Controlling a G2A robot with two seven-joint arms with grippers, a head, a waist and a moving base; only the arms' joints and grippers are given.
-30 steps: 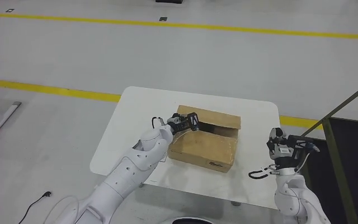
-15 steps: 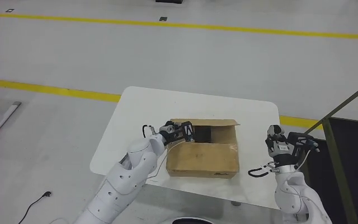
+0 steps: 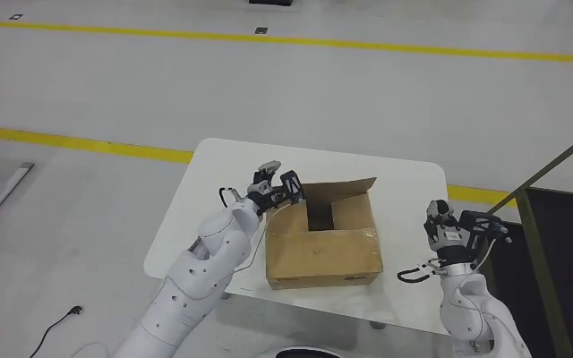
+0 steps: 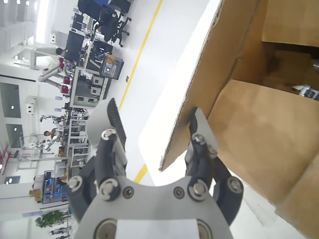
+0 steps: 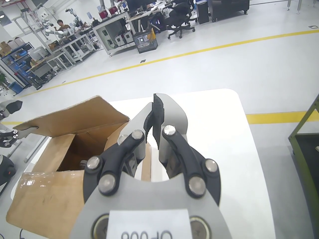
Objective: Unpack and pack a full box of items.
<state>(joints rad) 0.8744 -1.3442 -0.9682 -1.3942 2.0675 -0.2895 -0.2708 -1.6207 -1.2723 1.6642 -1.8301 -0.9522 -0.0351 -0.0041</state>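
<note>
A brown cardboard box (image 3: 322, 251) stands in the middle of the white table (image 3: 215, 179), its top open and one long flap (image 3: 336, 190) standing up on the far side. My left gripper (image 3: 276, 183) is at the box's far left corner, open. In the left wrist view the gripper (image 4: 155, 123) straddles the flap's (image 4: 219, 50) edge, one finger (image 4: 199, 123) against its inner face. A small white item (image 4: 305, 90) lies deep inside. My right gripper (image 3: 439, 217) hovers by the table's right edge, shut and empty (image 5: 155, 115), looking toward the box (image 5: 49, 187).
A dark green-framed cart (image 3: 537, 242) stands just right of the table, close to my right arm. Bare tabletop lies left of the box and along the far edge (image 3: 358, 157). Yellow lines cross the floor beyond.
The box has swung from a skewed position to square with the table. Its far flap has risen from nearly flat to upright. My left gripper moved left and away; the right arm stayed put.
</note>
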